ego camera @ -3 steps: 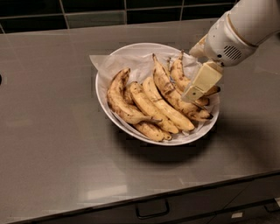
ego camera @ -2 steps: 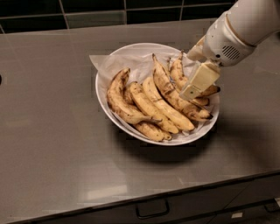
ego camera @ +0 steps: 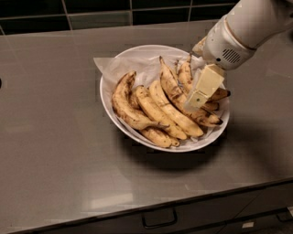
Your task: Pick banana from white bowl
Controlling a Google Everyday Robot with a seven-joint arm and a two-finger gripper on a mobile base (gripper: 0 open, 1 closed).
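Note:
A wide white bowl lined with crumpled white paper sits on the grey counter and holds several bananas. The long, slim, heavily mottled banana runs from the bowl's back down to its right front. My gripper hangs on the white arm from the upper right, over the right half of the bowl. Its cream tip is right at the long banana's middle, and I cannot tell if it touches. It hides parts of the bananas behind it.
Plumper, cleaner yellow bananas lie left of the long one. A curved spotted banana lies at the bowl's left. The counter's front edge, with drawer handles below, runs along the bottom. A dark tiled wall stands behind.
My gripper has shifted slightly left and down toward the long banana. The bananas and bowl have not moved.

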